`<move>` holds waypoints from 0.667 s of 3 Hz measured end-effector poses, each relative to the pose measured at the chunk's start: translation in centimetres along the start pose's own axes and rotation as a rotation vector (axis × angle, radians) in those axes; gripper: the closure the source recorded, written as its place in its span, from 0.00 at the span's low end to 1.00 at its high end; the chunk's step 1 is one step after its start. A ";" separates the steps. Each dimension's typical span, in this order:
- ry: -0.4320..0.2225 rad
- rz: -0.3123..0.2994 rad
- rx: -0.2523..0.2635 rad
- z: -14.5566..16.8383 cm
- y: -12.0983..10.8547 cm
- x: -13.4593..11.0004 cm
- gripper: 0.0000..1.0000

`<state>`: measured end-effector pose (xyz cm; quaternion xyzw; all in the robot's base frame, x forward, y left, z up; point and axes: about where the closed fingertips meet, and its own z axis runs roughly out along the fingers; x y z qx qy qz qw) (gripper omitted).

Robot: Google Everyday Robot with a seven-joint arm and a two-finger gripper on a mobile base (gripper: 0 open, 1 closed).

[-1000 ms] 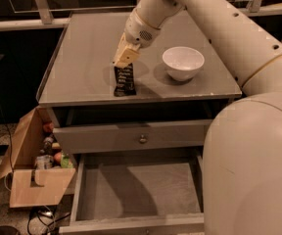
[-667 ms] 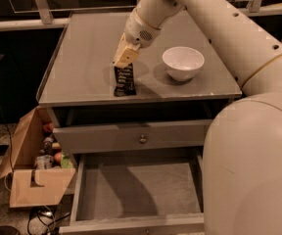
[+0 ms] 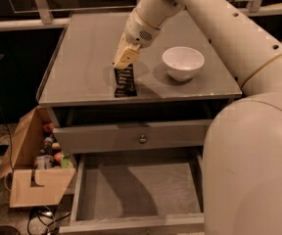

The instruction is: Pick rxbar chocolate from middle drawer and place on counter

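The rxbar chocolate point(image 3: 125, 82), a black wrapper with white lettering, stands on end on the counter point(image 3: 82, 58) near its front edge. My gripper point(image 3: 124, 58) is right above it, opening at the wrapper's top end. The arm reaches in from the upper right. The middle drawer point(image 3: 136, 192) is pulled open below the counter, and its grey floor is bare.
A white bowl point(image 3: 183, 62) sits on the counter to the right of the bar. A closed drawer front with a round knob point(image 3: 142, 139) is above the open drawer. An open cardboard box point(image 3: 33, 180) with several items stands on the floor at left.
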<state>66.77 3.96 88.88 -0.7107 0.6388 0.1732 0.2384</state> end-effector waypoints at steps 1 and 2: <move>0.000 0.000 0.000 0.0 0.0 0.0 0.11; 0.000 0.000 0.000 0.0 0.0 0.0 0.00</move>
